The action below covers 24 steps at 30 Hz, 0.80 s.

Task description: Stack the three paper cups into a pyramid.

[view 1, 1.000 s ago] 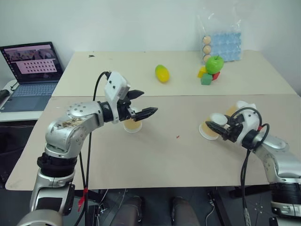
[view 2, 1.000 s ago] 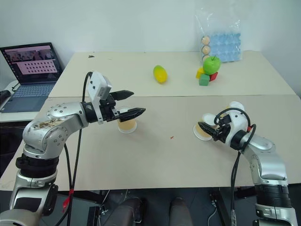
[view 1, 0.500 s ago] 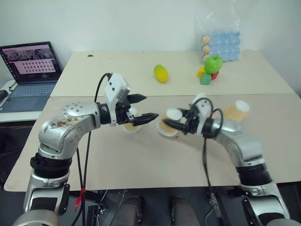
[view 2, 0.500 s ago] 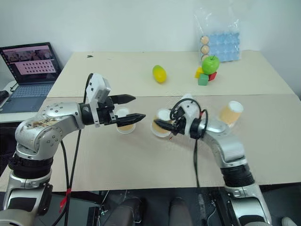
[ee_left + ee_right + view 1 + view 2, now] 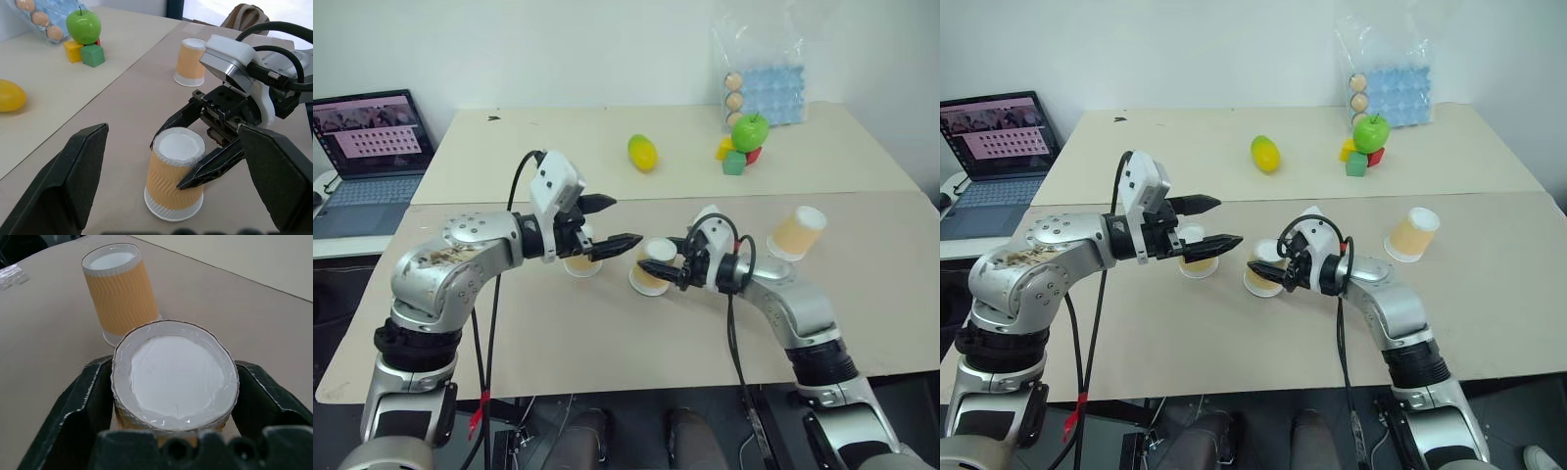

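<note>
Tan-orange paper cup (image 5: pixel 648 274) with a white base stands upside down on the beige table (image 5: pixel 607 343), between the right gripper (image 5: pixel 674 271) fingers, perhaps just touching. Beside it, the left gripper (image 5: pixel 625 223) hovers spread wide, empty, above a second cup (image 5: pixel 581 262). The third cup (image 5: pixel 796 233) stands farther right.

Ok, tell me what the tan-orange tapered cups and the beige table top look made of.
Tan-orange tapered cups: likely paper, matte; a wavy embossed pattern runs round the sides, with a rolled white rim and flat white base. Beige table top: probably laminated or painted board, smooth and matte, with a straight seam between two panels; the core material can't be told.
</note>
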Motion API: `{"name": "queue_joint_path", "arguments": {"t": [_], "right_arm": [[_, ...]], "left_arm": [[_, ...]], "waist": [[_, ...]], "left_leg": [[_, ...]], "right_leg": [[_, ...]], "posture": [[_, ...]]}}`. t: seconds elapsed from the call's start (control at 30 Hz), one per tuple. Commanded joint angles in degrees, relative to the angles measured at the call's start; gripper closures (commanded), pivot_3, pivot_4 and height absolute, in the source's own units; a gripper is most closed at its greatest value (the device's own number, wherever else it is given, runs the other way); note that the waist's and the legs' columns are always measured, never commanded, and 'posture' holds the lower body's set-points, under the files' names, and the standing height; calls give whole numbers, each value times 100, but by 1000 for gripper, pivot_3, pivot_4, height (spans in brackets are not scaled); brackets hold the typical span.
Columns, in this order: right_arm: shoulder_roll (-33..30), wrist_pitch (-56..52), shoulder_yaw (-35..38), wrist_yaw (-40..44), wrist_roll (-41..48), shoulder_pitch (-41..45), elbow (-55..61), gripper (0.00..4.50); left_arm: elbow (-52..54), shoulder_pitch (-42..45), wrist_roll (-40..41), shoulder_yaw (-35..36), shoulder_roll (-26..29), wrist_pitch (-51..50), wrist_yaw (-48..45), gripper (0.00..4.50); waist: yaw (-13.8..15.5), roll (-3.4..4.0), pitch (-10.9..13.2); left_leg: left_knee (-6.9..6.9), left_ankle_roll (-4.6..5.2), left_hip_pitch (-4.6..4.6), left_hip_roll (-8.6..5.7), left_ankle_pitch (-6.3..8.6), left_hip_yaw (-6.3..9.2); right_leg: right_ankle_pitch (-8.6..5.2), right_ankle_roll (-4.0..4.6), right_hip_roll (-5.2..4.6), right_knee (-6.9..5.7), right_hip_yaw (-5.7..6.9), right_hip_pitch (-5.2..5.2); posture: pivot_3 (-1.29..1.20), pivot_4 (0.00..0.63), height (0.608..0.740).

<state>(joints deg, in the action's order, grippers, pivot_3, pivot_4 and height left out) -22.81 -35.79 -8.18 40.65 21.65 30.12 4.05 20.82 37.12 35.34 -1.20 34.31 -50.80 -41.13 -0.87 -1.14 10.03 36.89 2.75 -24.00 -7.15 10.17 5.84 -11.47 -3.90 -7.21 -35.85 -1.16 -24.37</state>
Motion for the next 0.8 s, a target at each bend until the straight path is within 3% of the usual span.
{"name": "queue_joint_path", "arguments": {"t": [0.03, 0.2, 0.37, 0.53, 0.7, 0.8], "right_arm": [[56, -135, 206, -110, 133, 22, 283, 23], [-50, -331, 355, -60, 291, 73, 529, 23], [-697, -795, 990, 360, 937, 157, 969, 23], [-1876, -1595, 2805, 811, 2362, 244, 1125, 23], [-2655, -268, 3187, 246, 844, -638, 46, 23], [-2618, 362, 3417, -304, 231, -1148, -473, 23]], "left_arm": [[146, 51, -31, 63, -32, 157, 52, 0], [153, 41, 20, 78, -70, 140, 62, 0], [174, 24, 92, 89, -75, 96, 13, 0], [126, 2, 117, 98, -65, 118, -17, 0], [167, -3, 159, 62, -101, 94, -42, 0], [205, 19, 215, 41, -83, 81, -140, 0]], "waist": [[7, 0, 0], [8, 0, 0], [31, 0, 1], [48, 3, 3], [110, -9, -3], [120, -7, -3]], "left_leg": [[0, 0, 0, 0, 0, 0], [0, -1, 0, -1, 1, 0], [0, -4, -2, -1, 3, 1], [-1, -12, -6, 0, 9, 1], [0, -16, -4, 0, 14, 0], [0, -16, 1, 0, 13, -10]], "right_leg": [[0, 0, 0, 0, 0, 0], [0, 0, 0, 1, 0, -1], [0, 0, -1, 5, 1, 3], [-1, -1, -2, 7, 2, 3], [-3, -3, -4, 15, 9, 13], [-7, -9, -10, 12, 6, 15]], "posture": [[0, 150, 740], [0, 150, 740], [0, 150, 740], [0, 150, 740], [0, 150, 740], [0, 150, 740]]}}
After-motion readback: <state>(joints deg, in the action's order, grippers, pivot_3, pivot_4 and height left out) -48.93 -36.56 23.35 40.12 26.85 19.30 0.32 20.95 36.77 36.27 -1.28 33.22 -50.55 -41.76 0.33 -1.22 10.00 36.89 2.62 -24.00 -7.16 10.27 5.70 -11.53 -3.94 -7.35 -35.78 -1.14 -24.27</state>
